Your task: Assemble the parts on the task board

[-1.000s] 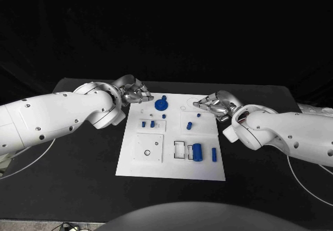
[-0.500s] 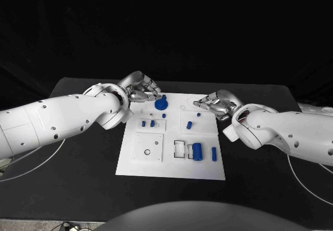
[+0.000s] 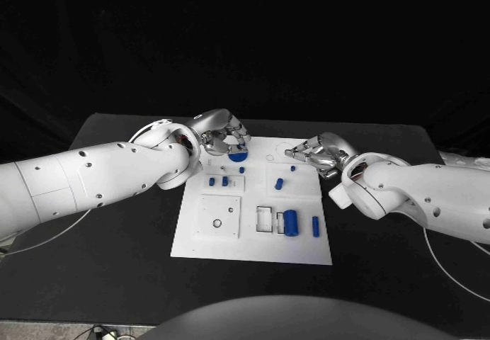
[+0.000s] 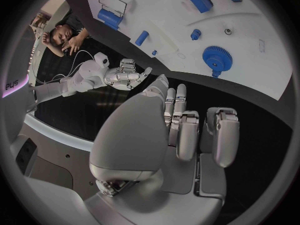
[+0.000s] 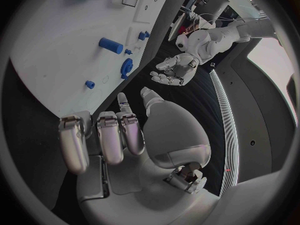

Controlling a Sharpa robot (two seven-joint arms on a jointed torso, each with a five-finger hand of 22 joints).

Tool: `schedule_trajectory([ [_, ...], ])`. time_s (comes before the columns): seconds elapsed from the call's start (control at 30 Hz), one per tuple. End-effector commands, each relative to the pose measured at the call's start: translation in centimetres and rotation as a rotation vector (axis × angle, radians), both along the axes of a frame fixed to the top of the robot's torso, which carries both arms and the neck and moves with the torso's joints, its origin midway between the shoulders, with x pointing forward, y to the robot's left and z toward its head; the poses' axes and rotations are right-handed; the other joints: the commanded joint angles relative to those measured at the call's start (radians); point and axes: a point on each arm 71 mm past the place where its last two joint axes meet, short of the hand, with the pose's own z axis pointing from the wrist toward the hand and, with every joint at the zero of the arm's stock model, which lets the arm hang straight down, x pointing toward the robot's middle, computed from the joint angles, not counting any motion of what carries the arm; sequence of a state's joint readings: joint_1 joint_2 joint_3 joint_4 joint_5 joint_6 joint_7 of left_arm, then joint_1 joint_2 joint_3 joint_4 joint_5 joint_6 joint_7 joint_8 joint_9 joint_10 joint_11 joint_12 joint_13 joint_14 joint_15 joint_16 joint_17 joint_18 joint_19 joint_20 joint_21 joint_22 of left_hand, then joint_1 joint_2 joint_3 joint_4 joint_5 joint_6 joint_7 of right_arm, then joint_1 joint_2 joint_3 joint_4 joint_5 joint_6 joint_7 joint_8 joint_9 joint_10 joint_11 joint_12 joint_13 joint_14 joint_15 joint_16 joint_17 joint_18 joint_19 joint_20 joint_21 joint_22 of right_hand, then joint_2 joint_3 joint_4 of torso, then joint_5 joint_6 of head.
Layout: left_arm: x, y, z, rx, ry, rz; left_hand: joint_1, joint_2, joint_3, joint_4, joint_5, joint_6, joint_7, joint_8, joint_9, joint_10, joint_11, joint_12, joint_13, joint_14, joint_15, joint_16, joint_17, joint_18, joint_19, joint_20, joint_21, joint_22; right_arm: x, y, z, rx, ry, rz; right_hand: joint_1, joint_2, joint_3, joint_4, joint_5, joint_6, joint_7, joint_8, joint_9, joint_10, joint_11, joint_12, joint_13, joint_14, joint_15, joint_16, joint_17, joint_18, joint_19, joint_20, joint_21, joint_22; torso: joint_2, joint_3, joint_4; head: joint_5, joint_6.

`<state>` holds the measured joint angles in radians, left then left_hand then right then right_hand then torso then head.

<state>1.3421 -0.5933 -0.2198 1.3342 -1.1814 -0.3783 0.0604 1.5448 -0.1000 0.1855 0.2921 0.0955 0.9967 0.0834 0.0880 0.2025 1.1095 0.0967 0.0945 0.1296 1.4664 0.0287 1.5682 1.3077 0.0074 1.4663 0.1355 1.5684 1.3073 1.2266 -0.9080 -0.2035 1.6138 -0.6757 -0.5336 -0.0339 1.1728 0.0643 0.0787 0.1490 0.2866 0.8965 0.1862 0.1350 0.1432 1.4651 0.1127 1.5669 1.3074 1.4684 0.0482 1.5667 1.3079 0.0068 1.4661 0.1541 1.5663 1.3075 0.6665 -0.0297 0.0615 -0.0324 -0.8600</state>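
My left hand (image 3: pixel 223 133) hovers empty, fingers apart, over the gear (image 3: pixel 238 155) on the board (image 3: pixel 219 244); right hand (image 3: pixel 318 152) empty, fingers loosely curled, beside it.

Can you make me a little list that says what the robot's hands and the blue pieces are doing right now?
left hand: empty, fingers apart, over the far left corner of the task board, above the blue gear
right hand: empty, fingers loosely curled, at the board's far right edge
blue gear: on the board, not held
big blue cylinder: lying on the board's near right part
table: black, holds the board
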Motion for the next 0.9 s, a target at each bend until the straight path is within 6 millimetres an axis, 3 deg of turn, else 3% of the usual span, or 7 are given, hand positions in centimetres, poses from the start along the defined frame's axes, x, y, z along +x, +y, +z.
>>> schedule_trajectory([
  [0.03,-0.4,-0.9,-0.4,0.126,-0.041,-0.111,0.012,-0.002,0.010,0.000,-0.020,0.002,-0.003,-0.009,-0.008,-0.007,0.005,-0.008,-0.015,0.104,0.010,0.003,0.263,-0.007,0.104,0.008,0.002,0.263,-0.1,0.2,-0.1,-0.003,0.017,0.019,0.012,0.000,-0.007,0.001,0.005,-0.004,0.002,0.005,0.002,0.106,0.005,0.004,0.263,0.102,0.005,0.004,0.263,-0.007,0.105,0.009,0.004,0.263,0.000,-0.0004,-0.0003,-0.001,-0.001],
  [0.27,-0.4,-1.7,-1.0,0.212,-0.053,-0.153,0.010,-0.002,0.013,0.000,-0.039,0.024,0.002,-0.010,-0.018,-0.022,0.011,-0.018,-0.040,0.104,0.016,0.003,0.263,-0.007,0.104,0.013,0.002,0.263,-0.1,0.2,-0.2,-0.004,0.021,0.019,0.012,0.000,-0.007,0.001,0.005,-0.004,0.002,0.005,0.002,0.106,0.005,0.004,0.263,0.102,0.005,0.004,0.263,-0.007,0.105,0.009,0.004,0.263,0.000,-0.0001,-0.0007,0.000,-0.002],
  [0.8,-0.1,-1.8,-2.8,0.359,-0.073,-0.174,0.036,0.000,0.026,-0.002,-0.044,0.029,0.009,-0.018,-0.031,-0.023,0.012,-0.018,-0.059,0.104,0.020,0.003,0.263,-0.007,0.104,0.015,0.002,0.263,-0.1,0.2,-0.2,-0.004,0.024,0.020,0.012,0.000,-0.007,0.001,0.005,-0.003,0.002,0.006,0.002,0.106,0.005,0.004,0.263,0.102,0.005,0.004,0.263,-0.007,0.105,0.009,0.004,0.263,0.001,0.0003,-0.0001,-0.001,-0.007],
  [0.9,0.1,-1.7,-3.0,0.388,-0.070,-0.170,0.040,-0.001,0.028,-0.001,-0.045,0.032,0.013,-0.019,-0.035,-0.028,0.002,-0.021,-0.064,0.104,0.014,0.003,0.263,-0.007,0.104,0.014,0.002,0.263,-0.1,0.2,-0.2,-0.004,0.024,0.020,0.012,0.000,-0.008,0.001,0.005,-0.003,0.002,0.006,0.002,0.106,0.005,0.004,0.263,0.102,0.005,0.004,0.263,-0.007,0.105,0.009,0.004,0.263,0.000,0.0000,-0.0001,-0.002,-0.007],
])
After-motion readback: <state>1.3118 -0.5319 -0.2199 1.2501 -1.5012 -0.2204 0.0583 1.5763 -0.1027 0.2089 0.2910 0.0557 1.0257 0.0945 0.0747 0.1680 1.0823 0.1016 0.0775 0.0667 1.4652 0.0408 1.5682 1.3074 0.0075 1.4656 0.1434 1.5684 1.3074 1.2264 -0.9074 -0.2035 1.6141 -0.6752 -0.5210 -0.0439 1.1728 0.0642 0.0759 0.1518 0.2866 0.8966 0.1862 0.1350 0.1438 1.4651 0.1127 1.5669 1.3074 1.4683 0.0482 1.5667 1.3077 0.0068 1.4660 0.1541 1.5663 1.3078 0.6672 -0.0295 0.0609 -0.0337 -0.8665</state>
